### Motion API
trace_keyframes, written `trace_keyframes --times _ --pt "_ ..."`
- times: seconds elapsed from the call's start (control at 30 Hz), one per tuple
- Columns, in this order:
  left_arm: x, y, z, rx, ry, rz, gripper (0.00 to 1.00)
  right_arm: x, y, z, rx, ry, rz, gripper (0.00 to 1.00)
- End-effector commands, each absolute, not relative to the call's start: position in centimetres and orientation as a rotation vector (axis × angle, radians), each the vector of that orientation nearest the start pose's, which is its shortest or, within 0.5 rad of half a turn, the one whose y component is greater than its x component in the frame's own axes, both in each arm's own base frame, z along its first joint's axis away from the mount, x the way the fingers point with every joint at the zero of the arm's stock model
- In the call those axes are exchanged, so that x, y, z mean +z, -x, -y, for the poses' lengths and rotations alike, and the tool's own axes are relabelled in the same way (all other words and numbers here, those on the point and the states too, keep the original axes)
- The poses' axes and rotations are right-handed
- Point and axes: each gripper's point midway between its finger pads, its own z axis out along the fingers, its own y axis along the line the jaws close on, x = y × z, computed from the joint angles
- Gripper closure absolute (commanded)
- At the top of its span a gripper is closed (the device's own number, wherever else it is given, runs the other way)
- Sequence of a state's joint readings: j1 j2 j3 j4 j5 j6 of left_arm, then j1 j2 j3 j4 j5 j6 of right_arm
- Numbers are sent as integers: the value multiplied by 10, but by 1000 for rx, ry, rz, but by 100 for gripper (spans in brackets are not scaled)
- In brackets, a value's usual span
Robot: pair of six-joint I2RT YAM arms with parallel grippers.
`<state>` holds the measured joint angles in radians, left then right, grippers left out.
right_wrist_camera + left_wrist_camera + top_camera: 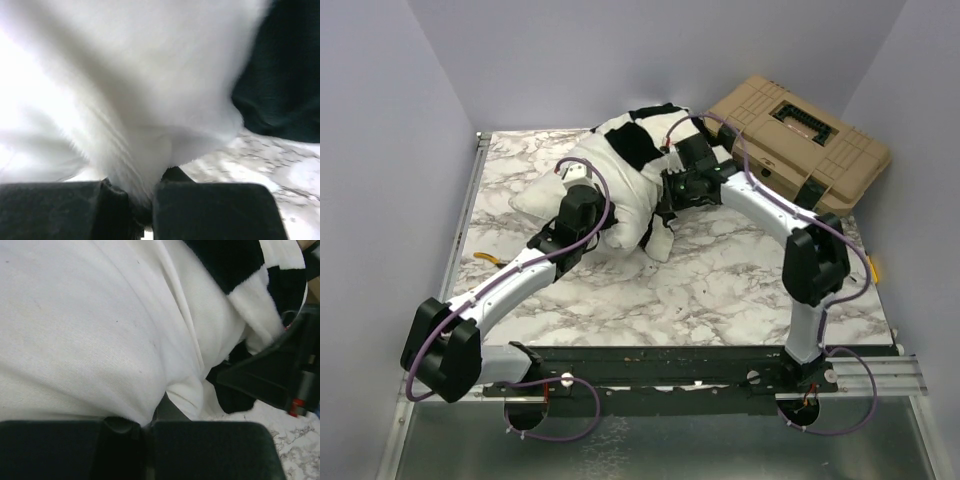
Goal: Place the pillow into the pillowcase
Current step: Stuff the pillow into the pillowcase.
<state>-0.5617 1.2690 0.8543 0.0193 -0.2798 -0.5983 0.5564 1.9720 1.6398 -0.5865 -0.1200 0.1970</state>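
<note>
The white pillow [605, 185] lies at the middle back of the marble table, with the black and white checked pillowcase [642, 135] bunched over its far end. My left gripper [603, 222] presses into the pillow's near side. In the left wrist view it [145, 425] is shut on a fold of the smooth pillow [100, 330], with the pillowcase [235, 265] at upper right. My right gripper [662, 212] sits at the pillow's right side. In the right wrist view it [145, 192] is shut on fuzzy white pillowcase [150, 100] cloth, with a black square beside it.
A tan hard case [800, 140] stands at the back right corner, close behind the right arm. A small yellow object [485, 260] lies near the left edge. Bare marble table [720, 290] shows in front of the pillow. Walls close in the left, back and right.
</note>
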Motion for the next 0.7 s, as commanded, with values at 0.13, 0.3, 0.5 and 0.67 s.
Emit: trace_keyframes --times 0.13,0.3,0.5,0.67 --pt "271 -402 253 -794 167 -1666 100 261 -253 -368 1505 993 -2194 100" --pt "266 -411 266 -785 133 -1661 100 262 -229 -381 1595 1023 -2196 100" --pt "236 -397 206 -436 154 -1830 83 233 -260 -367 1335 821 -2400 100" --pt "225 -363 163 -245 81 -2058 26 229 -278 -362 1344 660 -2465 100"
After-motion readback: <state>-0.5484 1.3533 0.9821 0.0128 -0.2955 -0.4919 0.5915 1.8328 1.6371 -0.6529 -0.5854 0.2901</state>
